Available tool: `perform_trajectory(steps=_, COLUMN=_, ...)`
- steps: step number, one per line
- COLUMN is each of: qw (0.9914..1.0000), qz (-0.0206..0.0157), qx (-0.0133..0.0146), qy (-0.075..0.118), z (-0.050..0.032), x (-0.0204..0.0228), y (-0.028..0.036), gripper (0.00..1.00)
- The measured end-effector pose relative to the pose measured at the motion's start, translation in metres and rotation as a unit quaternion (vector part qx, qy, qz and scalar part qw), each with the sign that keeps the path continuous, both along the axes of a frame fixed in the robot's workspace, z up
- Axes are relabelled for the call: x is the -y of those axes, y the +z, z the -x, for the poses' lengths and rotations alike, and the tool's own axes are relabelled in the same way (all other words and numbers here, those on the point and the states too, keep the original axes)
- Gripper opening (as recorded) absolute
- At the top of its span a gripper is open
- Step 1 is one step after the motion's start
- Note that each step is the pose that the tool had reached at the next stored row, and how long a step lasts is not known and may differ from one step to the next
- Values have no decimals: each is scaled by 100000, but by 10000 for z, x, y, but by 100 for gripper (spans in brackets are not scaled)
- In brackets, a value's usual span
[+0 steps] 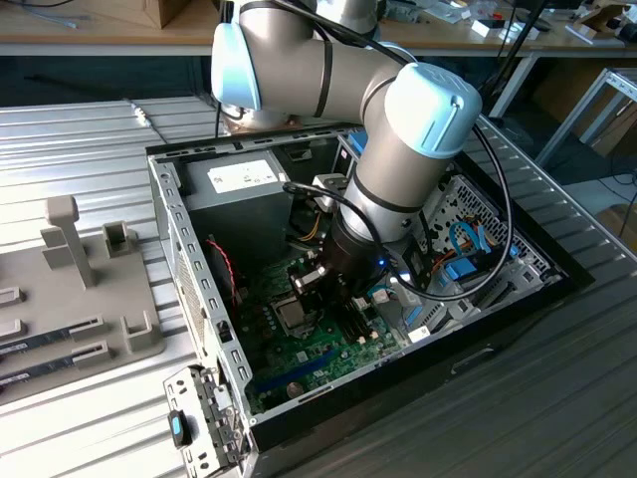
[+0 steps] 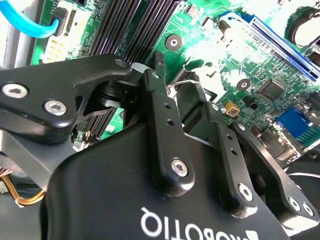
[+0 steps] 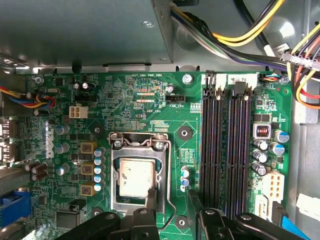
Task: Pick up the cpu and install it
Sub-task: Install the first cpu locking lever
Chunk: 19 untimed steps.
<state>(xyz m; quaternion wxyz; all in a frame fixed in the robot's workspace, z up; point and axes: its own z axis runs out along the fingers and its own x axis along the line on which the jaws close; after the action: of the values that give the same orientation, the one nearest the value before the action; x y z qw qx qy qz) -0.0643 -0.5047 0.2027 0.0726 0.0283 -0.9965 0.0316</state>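
Observation:
The cpu [image 3: 136, 177] lies flat in its socket on the green motherboard [image 3: 140, 90], its silvery top showing inside the metal retaining frame [image 3: 116, 172]. The thin wire socket lever [image 3: 171, 165] runs along one side of the frame. In the first wrist view my gripper [image 3: 172, 222] hovers just off the socket's edge, its black fingers [image 3: 142, 222] apart on either side of the lever's end. In the second wrist view the gripper [image 2: 177, 82] has the bent wire [image 2: 181, 80] between its tips. In the exterior view the gripper [image 1: 317, 289] is low inside the computer case, right over the socket [image 1: 296, 315].
Black memory slots [image 3: 225, 150] run beside the socket. Bundled power cables [image 3: 240, 40] and the power supply [image 1: 244, 177] crowd the far end of the case. The case wall [image 1: 189, 259] rises at the exterior view's left, with a grey fixture [image 1: 90, 289] outside it.

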Motion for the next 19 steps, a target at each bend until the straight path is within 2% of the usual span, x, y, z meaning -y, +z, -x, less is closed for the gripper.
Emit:
perform_trajectory(steps=2, qw=100000, qz=4, qx=-1, qy=0, z=0, x=0, y=0, gripper=36)
perform_trajectory(steps=5, qw=100000, qz=9, qx=4, qy=1, z=0, x=0, y=0, gripper=20)
perform_trajectory(steps=14, qw=100000, qz=0, qx=0, qy=2, z=0, x=0, y=-1, gripper=19)
perform_trajectory(steps=19, qw=100000, qz=2, qx=-1, qy=3, z=0, x=-17, y=27, gripper=19)
